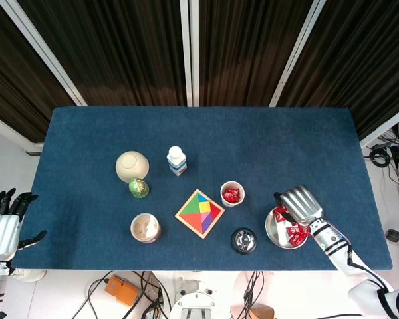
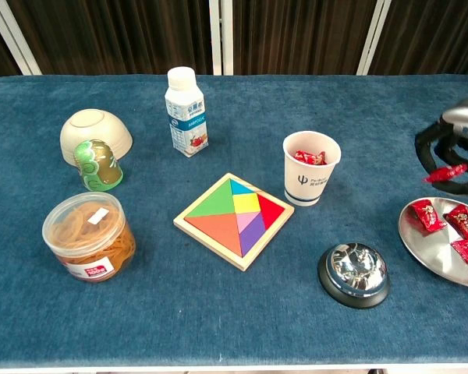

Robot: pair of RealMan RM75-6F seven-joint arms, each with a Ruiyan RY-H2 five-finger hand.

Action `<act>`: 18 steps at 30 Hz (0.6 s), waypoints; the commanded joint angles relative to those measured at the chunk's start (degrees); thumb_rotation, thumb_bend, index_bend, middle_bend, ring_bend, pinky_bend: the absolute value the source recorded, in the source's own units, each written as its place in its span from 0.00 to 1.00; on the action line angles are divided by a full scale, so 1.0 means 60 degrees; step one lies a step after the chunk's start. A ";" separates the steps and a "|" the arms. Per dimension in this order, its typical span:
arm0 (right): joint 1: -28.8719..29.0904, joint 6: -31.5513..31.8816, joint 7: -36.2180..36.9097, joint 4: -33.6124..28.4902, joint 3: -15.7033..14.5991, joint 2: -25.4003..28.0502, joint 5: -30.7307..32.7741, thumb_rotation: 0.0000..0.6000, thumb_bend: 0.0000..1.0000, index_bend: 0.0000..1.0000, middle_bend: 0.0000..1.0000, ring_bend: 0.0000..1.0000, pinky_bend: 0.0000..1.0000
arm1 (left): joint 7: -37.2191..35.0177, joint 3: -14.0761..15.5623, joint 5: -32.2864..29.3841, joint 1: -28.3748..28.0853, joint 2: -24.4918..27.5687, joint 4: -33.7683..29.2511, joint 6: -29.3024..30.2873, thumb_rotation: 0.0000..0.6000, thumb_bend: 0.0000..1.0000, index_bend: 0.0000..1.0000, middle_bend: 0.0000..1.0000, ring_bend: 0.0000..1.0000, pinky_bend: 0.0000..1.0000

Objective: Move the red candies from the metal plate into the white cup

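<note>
The white cup stands mid-table with red candies inside. At the right edge lies the metal plate, with several red candies on it. My right hand hovers above the plate's far side and pinches one red candy between its fingers, lifted off the plate. At the table's left end, my left hand rests with its fingers apart and nothing in it.
A silver bell sits between cup and plate at the front. A tangram puzzle, a milk bottle, an upturned bowl, a green figurine and a tub of rubber bands fill the left half.
</note>
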 commanded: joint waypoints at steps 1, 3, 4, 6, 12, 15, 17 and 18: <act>0.0516 0.0026 0.0283 -0.0672 0.0625 0.0240 -0.0164 1.00 0.53 0.65 0.86 1.00 1.00 | 0.0005 -0.0017 0.0008 -0.0021 -0.0001 -0.0013 -0.0004 1.00 0.02 0.21 0.17 0.00 0.00; 0.0916 -0.0358 0.0235 -0.0924 0.0985 0.0203 0.0082 1.00 0.53 0.65 0.86 1.00 1.00 | 0.0035 -0.0024 0.0012 -0.0048 0.0004 -0.0030 -0.0031 1.00 0.02 0.21 0.17 0.00 0.00; 0.1077 -0.0519 0.0117 -0.0985 0.1106 0.0157 0.0187 1.00 0.53 0.65 0.86 1.00 1.00 | 0.0051 -0.0028 0.0012 -0.0058 0.0010 -0.0042 -0.0041 1.00 0.02 0.21 0.17 0.00 0.00; 0.1454 -0.0933 -0.0238 -0.1072 0.1342 -0.0054 0.0506 1.00 0.53 0.64 0.86 1.00 1.00 | 0.0083 -0.0037 0.0017 -0.0072 0.0032 -0.0075 -0.0041 1.00 0.02 0.21 0.17 0.00 0.00; 0.2150 -0.1844 -0.1048 -0.0897 0.1524 -0.0740 0.1500 1.00 0.53 0.60 0.86 1.00 1.00 | 0.0128 -0.0037 -0.0036 -0.0058 0.0083 -0.0132 -0.0051 1.00 0.02 0.21 0.17 0.00 0.00; 0.2311 -0.1994 -0.1266 -0.0717 0.1520 -0.1000 0.1857 1.00 0.53 0.58 0.86 1.00 1.00 | 0.0126 -0.0017 -0.0053 -0.0049 0.0078 -0.0113 -0.0072 1.00 0.02 0.21 0.17 0.00 0.00; 0.2391 -0.2037 -0.1333 -0.0582 0.1500 -0.1149 0.2001 1.00 0.52 0.56 0.86 1.00 1.00 | 0.0106 -0.0013 -0.0069 -0.0039 0.0072 -0.0096 -0.0073 1.00 0.02 0.21 0.17 0.00 0.00; 0.2427 -0.2064 -0.1364 -0.0528 0.1481 -0.1196 0.2040 1.00 0.52 0.54 0.86 1.00 1.00 | 0.0100 -0.0014 -0.0073 -0.0034 0.0072 -0.0089 -0.0067 1.00 0.02 0.21 0.17 0.00 0.00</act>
